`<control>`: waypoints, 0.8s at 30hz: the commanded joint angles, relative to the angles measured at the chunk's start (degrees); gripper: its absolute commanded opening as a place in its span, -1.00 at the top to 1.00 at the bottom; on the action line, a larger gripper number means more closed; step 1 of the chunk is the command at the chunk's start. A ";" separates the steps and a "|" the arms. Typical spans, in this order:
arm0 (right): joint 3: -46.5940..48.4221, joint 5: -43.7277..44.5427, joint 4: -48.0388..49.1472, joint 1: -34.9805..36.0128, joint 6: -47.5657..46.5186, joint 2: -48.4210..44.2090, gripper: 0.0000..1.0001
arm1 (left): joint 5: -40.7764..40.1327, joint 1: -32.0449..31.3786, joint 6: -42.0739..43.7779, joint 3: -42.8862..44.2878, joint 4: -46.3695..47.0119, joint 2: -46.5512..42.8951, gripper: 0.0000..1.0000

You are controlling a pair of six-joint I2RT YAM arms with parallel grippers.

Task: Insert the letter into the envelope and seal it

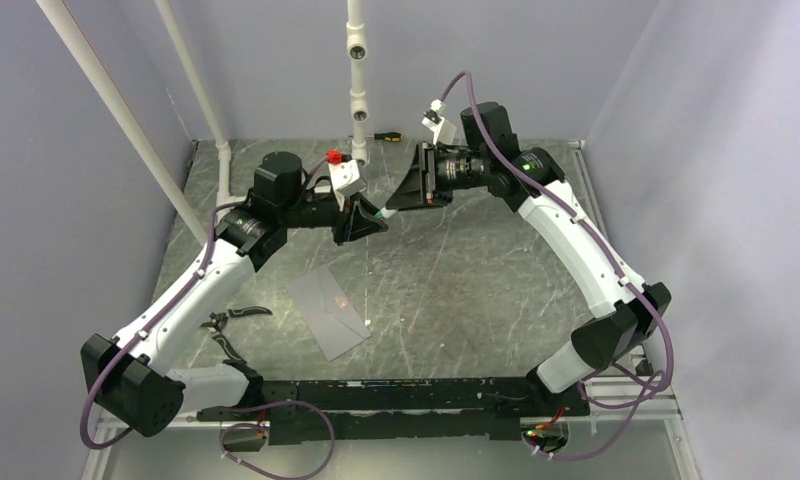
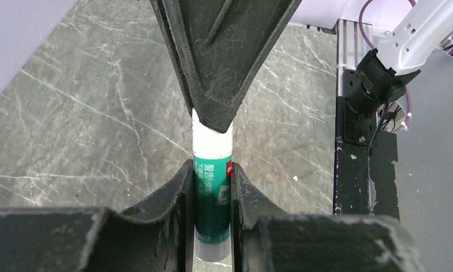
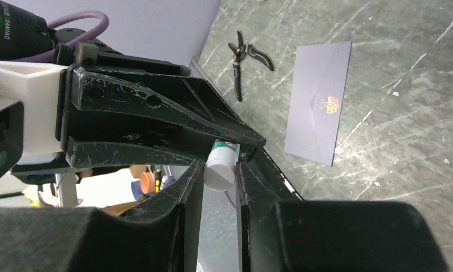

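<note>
The grey envelope lies flat on the table, left of centre, with a small gold mark on its face; it also shows in the right wrist view. The tan-orange letter is not in view. Above the back of the table, both grippers meet on a green and white glue stick. My left gripper is shut on its green body. My right gripper is shut on its white cap. The stick is held well above and behind the envelope.
Black pliers lie on the table left of the envelope, also in the right wrist view. A screwdriver lies at the back by the white pipe. A black taped strip runs along the near edge.
</note>
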 commanded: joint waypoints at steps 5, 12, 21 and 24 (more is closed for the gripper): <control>-0.36 -0.95 -3.98 4.56 -4.68 0.86 1.00 | 1.13 -0.12 4.82 8.51 -4.04 3.42 0.95; -11.10 6.75 -0.69 10.75 -4.47 -2.03 1.00 | -2.47 -0.04 6.22 13.62 -4.12 5.51 0.95; -17.56 6.47 7.36 14.77 -0.19 -3.10 1.00 | -0.20 0.01 6.28 12.23 2.23 5.72 0.95; -18.47 5.80 8.75 16.15 0.97 -2.19 1.00 | -0.48 -0.03 7.28 12.25 3.11 6.12 0.95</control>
